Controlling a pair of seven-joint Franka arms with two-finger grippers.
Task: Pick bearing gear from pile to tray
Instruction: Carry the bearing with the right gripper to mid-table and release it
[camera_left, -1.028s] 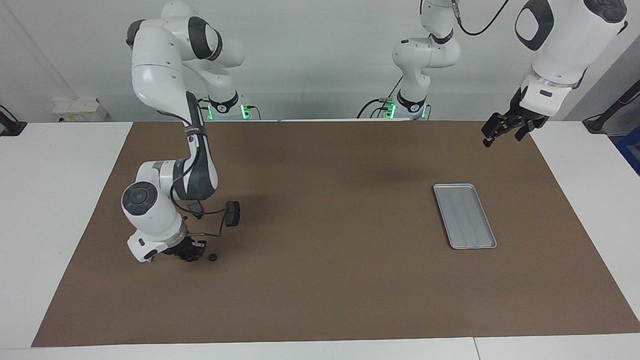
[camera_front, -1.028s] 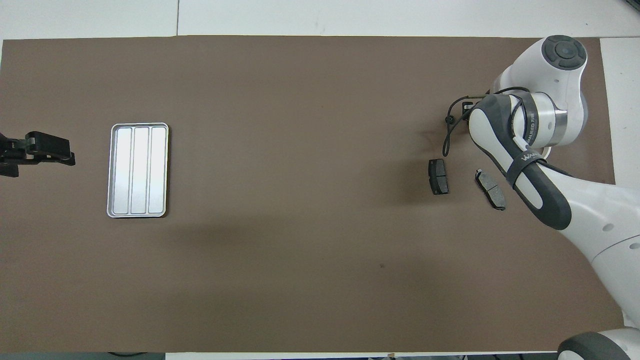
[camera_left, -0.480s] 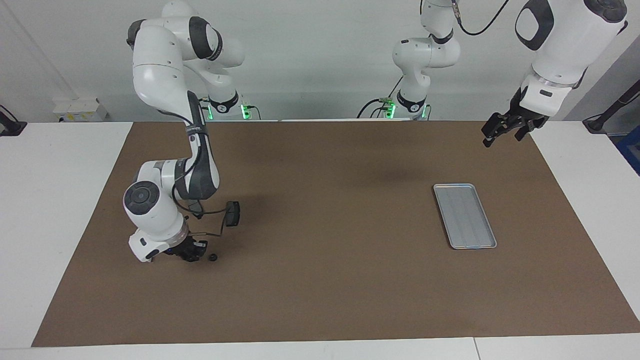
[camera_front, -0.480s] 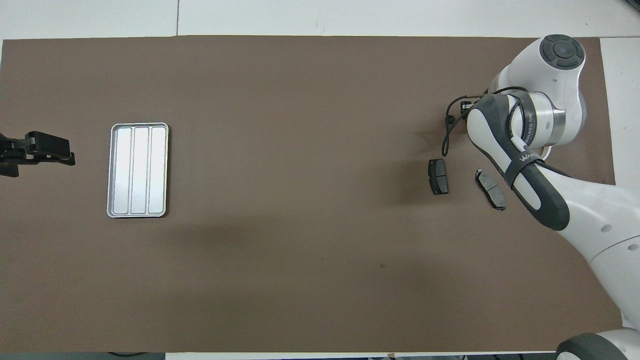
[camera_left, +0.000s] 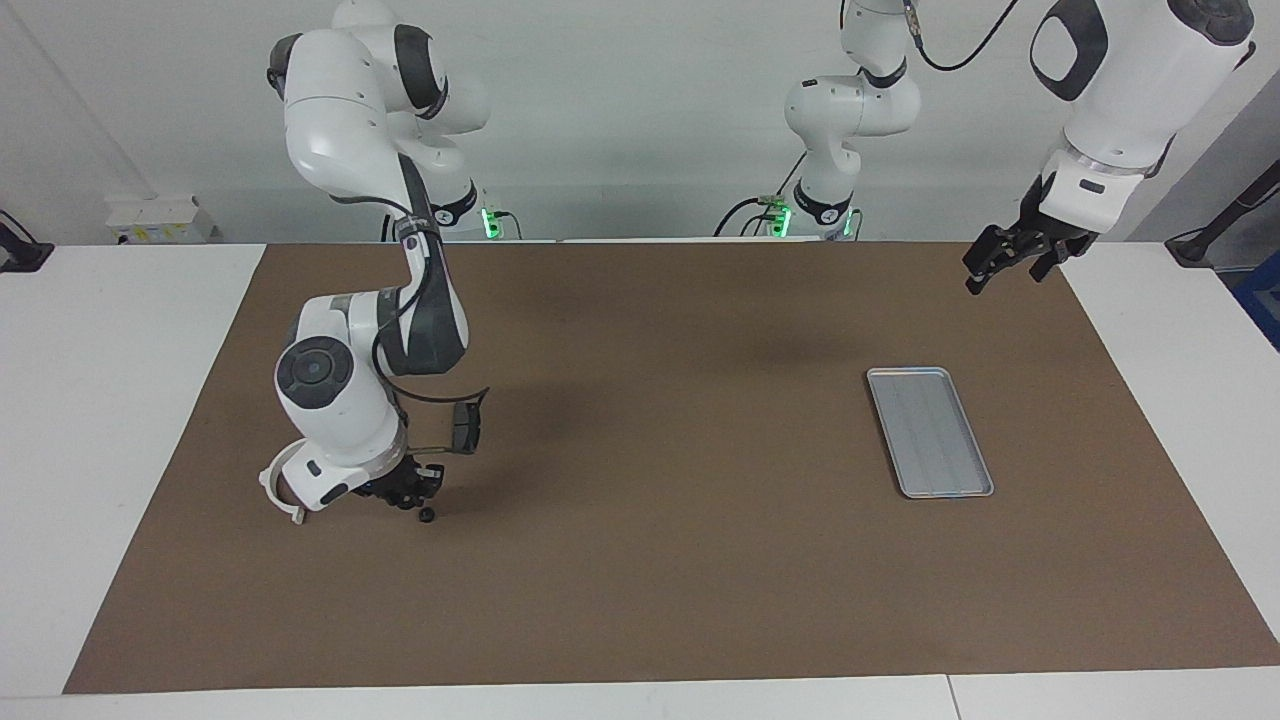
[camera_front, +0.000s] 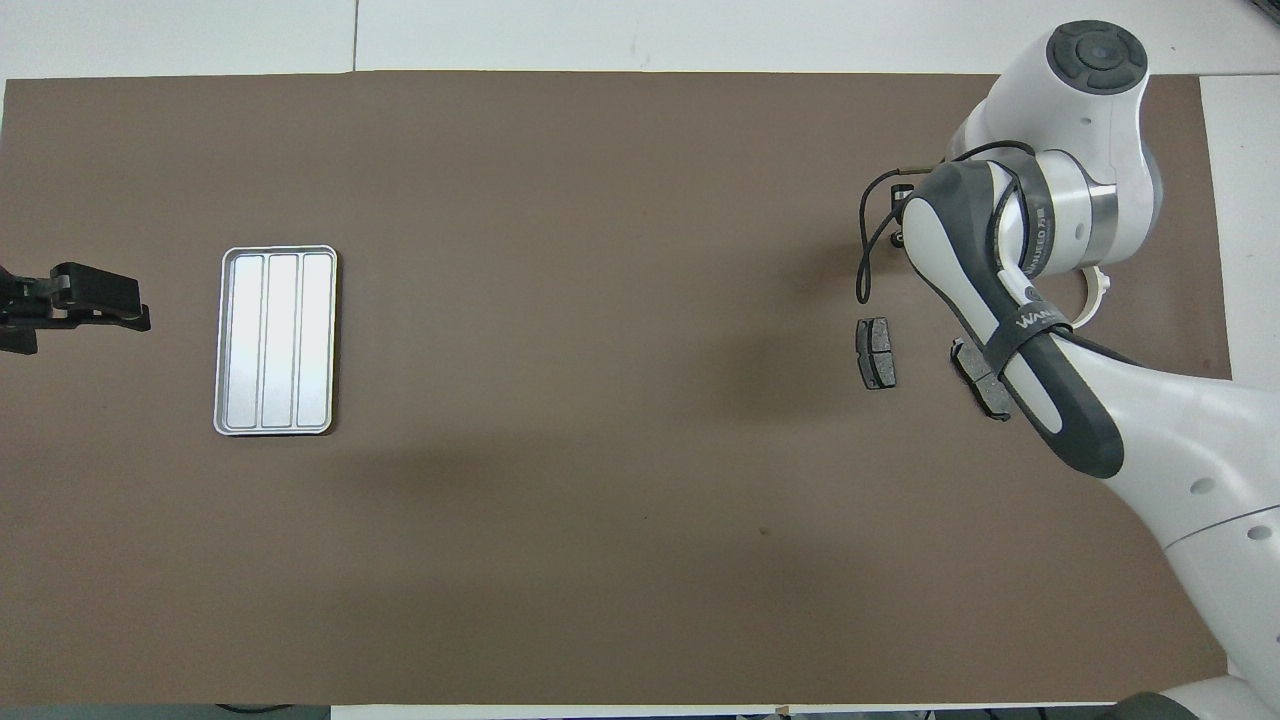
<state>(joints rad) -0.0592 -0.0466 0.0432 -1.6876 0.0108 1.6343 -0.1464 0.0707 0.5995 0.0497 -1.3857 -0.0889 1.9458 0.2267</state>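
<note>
The pile lies at the right arm's end of the mat. In it are a white half-ring bracket (camera_left: 279, 491) (camera_front: 1096, 295), a dark brake pad (camera_left: 465, 428) (camera_front: 876, 352), and a second brake pad (camera_front: 972, 372) partly under the arm. A tiny black round piece (camera_left: 427, 515) lies on the mat. My right gripper (camera_left: 408, 491) hangs just above the mat beside that piece, and its own wrist hides it in the overhead view. The silver ridged tray (camera_left: 905, 373) (camera_front: 277, 251) lies toward the left arm's end. My left gripper (camera_left: 1003, 263) (camera_front: 90, 300) waits open and raised beside the tray.
A brown mat (camera_left: 650, 600) covers the table, with white tabletop around it. A black cable (camera_front: 868, 250) loops from the right wrist over the pile.
The right arm has risen and shifted toward the left arm's end, uncovering the white bracket. The black round piece stays on the mat. The left arm has not moved.
</note>
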